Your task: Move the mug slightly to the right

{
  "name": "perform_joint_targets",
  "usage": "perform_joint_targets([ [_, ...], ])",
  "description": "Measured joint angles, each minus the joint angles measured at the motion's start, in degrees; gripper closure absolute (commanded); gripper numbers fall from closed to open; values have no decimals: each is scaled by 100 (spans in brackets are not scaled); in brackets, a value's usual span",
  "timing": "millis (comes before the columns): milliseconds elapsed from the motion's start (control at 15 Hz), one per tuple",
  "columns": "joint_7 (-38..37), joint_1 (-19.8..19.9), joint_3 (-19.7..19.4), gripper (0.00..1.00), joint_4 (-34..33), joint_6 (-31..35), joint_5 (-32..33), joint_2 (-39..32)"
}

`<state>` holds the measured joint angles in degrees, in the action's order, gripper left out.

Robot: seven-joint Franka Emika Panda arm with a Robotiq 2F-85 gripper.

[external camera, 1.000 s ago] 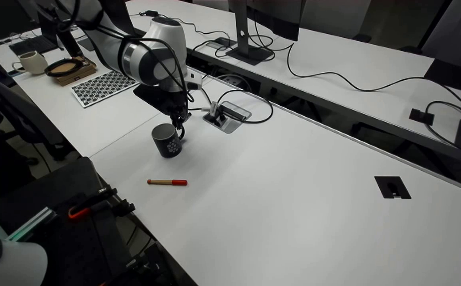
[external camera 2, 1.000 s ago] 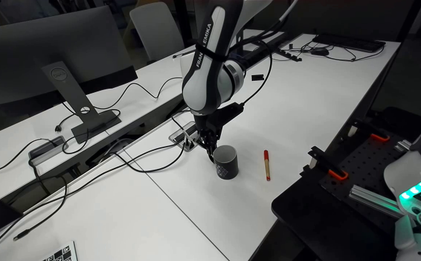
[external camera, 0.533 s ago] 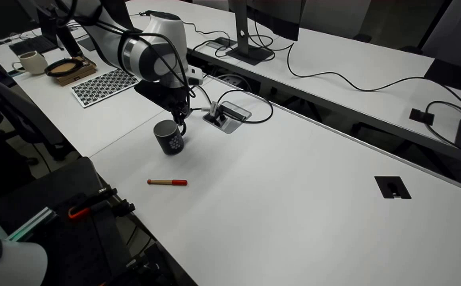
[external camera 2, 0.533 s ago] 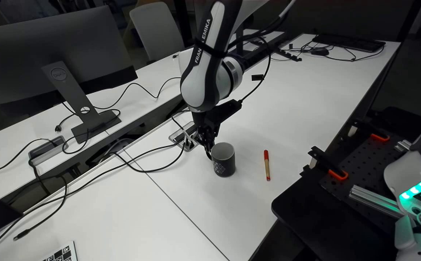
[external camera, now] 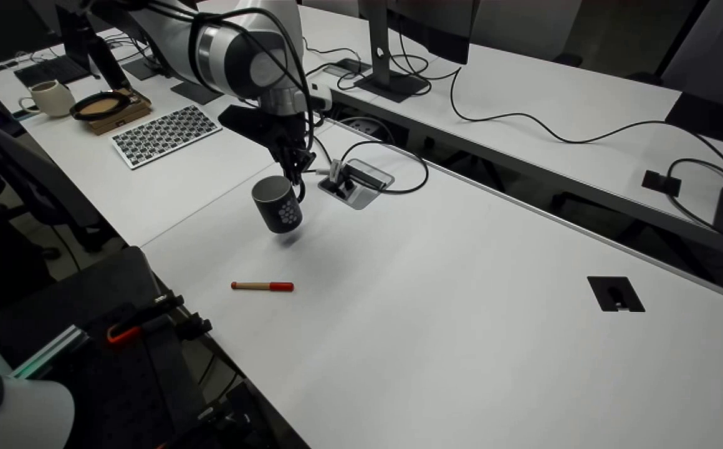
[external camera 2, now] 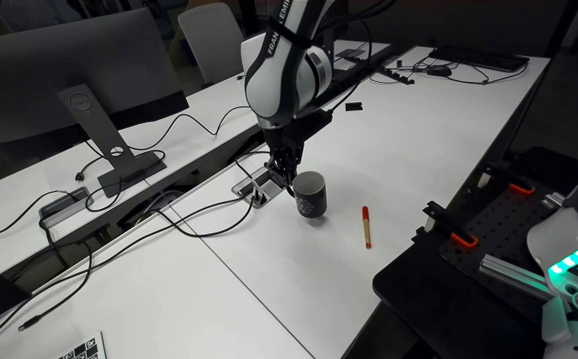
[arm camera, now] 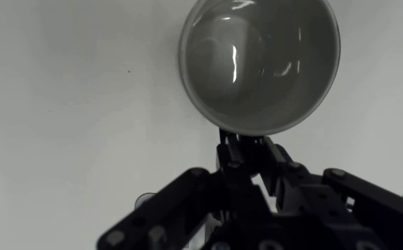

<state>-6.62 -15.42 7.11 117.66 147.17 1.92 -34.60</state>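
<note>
We see the gripper [arm camera: 252, 147] clamped on the handle [external camera: 302, 193] of the dark mug [external camera: 278, 209]; in the wrist view the handle sits between its fingers [arm camera: 234, 149], just below the rim. The mug hangs mouth up, and in both exterior views we find its base off the white table [external camera: 461, 299], a small shadow [external camera: 288, 239] beneath it. From above we look into its glossy, lighter grey inside. The white-and-black arm [external camera 2: 281, 85] stands over the grip.

Going by the table's edges, we place the mug nearer the end edge where a neighbouring table [external camera 2: 169, 299] adjoins than the opposite end, and between the two long edges. Toward the long edge facing a monitor [external camera 2: 74, 70], a silver outlet panel [external camera: 358, 184] is set into the top, near the mug. Toward the other long edge a red-and-tan stick [external camera: 263, 286] lies flat. Along that edge we see clamps [external camera 2: 453, 230] with orange parts and a black platform [external camera 2: 438, 294]. Near the opposite end edge, toward its corner with the clamped edge, lie a black keyboard [external camera 2: 478, 59] and, just beside it, a mouse [external camera 2: 439, 70]. On the neighbouring table we make out a checkered board [external camera: 167, 135], a cardboard box [external camera: 118, 121] bearing a coil of cable [external camera: 84, 116], and a cream cup [external camera: 53, 100].
</note>
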Motion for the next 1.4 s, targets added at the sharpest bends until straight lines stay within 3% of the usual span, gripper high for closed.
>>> perform_joint_targets([
  [333, 93, 154, -173, 96, -23, -383, 86, 220],
  [733, 222, 710, -197, 96, -29, -417, -126, 216],
  [1400, 202, 1447, -185, 96, 323, 355, -1331, 81],
])
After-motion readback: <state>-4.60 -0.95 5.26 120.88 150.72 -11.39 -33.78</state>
